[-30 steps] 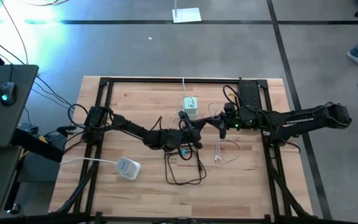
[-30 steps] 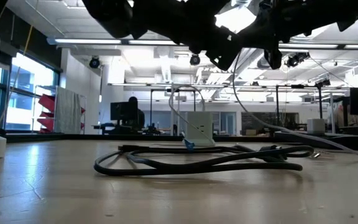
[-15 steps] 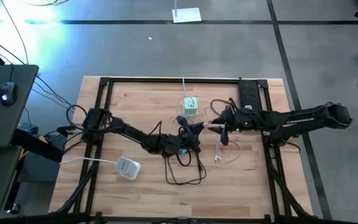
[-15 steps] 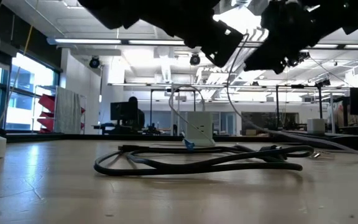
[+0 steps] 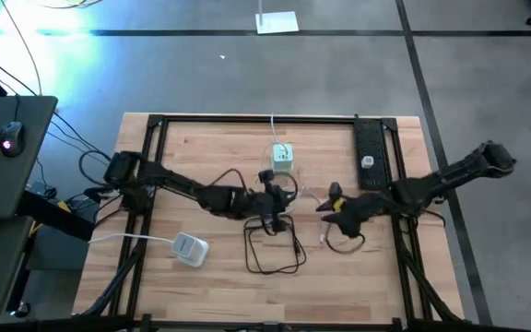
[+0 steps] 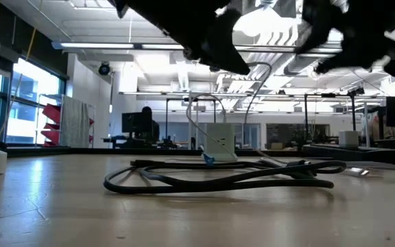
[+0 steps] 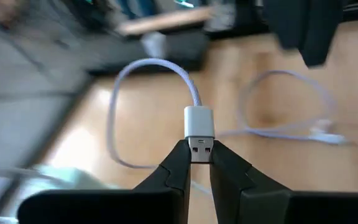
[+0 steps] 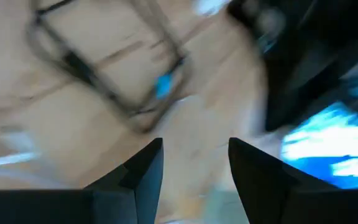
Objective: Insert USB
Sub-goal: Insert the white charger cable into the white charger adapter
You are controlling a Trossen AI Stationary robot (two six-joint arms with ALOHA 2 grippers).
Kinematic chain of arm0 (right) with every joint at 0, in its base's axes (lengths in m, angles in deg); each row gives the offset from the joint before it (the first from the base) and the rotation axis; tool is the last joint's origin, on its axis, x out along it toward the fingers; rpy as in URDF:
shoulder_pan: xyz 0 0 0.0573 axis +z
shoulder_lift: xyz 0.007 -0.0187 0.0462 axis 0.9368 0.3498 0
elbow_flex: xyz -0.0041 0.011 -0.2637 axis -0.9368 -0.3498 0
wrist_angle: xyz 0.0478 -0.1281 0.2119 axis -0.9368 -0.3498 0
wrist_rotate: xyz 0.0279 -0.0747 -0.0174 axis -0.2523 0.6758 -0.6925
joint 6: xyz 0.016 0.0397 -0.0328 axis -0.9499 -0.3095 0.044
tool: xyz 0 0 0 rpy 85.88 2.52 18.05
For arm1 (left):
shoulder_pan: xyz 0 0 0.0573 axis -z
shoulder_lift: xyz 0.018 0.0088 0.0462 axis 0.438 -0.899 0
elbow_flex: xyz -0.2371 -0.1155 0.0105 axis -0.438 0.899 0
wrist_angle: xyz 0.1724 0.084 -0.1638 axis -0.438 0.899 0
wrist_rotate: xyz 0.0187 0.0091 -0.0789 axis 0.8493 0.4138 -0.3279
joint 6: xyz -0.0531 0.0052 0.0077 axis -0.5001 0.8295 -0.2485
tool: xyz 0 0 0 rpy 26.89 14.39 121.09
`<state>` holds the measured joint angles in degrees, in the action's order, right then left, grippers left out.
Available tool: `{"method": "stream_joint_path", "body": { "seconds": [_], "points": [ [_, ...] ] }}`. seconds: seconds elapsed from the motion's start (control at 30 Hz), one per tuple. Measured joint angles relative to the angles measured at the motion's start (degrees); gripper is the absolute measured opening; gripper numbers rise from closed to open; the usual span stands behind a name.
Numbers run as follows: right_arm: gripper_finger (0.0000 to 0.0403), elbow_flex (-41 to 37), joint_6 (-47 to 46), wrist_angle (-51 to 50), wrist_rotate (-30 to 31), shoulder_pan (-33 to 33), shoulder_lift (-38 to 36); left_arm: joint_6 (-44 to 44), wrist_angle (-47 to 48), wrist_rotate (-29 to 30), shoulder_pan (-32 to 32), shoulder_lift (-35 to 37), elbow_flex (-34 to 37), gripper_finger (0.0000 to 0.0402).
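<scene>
A white USB plug (image 7: 199, 121) on a white cable (image 7: 148, 65) is in my left gripper (image 7: 199, 149), which is shut on it above the middle of the table (image 5: 272, 197). A white charger block (image 5: 282, 159) stands upright on the table just beyond it, toward the far edge (image 6: 219, 143). My right gripper (image 5: 327, 205) hangs to the right of the left one. In its wrist view, its fingers (image 8: 194, 152) stand open with nothing between them. The cable's loose end lies slack on the wood (image 7: 319, 132). My left gripper pinches the plug's metal end (image 7: 199, 147) between its two fingertips. The white housing and the cable point straight out past the fingers. The plug is lifted clear of the table, and the cable curves away from it in a slack loop.
A coiled black cable (image 5: 273, 247) lies on the table near the middle, in front of the charger (image 6: 218, 177). A white adapter (image 5: 190, 247) with its cord sits at the near left. A black bar (image 5: 369, 148) lies along the right frame rail.
My right gripper has moved toward the table's near edge and slightly right, and its arm has swung away. My left gripper has stayed near the middle with the plug, shifting slightly left.
</scene>
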<state>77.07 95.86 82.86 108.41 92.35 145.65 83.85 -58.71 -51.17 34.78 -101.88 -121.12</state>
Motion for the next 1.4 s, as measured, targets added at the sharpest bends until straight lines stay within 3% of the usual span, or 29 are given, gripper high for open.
{"method": "stream_joint_path", "body": {
  "seconds": [0.1, 0.2, 0.43, 0.57, 0.73, 1.03, 1.4],
  "points": [
    [0.0156, 0.0, 9.5, 5.4, 3.0, 1.2, 0.3, -2.9, 0.5, -11.0, -1.2, 0.2, 0.0, 0.0017],
    [0.0156, 0.0, 15.5, 8.0, 2.2, 0.7, 1.5, -4.1, -1.4, -18.9, -2.1, 0.3, 0.0, 0.0017],
    [0.0153, 0.0, 23.1, 12.5, 2.7, 0.4, 8.0, -4.8, -4.0, -24.5, -2.2, 0.3, 0.0, 0.0017],
    [0.0141, 0.0, 25.8, 19.6, 2.8, 0.4, 11.9, -5.4, -3.8, -24.6, -2.1, 0.3, 0.0, 0.0017],
    [0.0124, 0.0, 28.8, 21.1, 3.2, 0.4, 14.4, -5.4, -3.7, -24.6, -2.2, 0.3, 0.0, 0.0017],
    [0.0087, 0.0, 26.0, 21.4, 6.2, 0.4, 14.4, -5.4, -3.6, -24.5, -2.2, 0.3, 0.0, 0.0017],
    [0.0030, 0.0, 21.7, 21.6, 4.0, 0.5, 14.4, -5.4, -3.4, -23.2, -2.1, 0.2, 0.0, 0.0017]
  ]
}}
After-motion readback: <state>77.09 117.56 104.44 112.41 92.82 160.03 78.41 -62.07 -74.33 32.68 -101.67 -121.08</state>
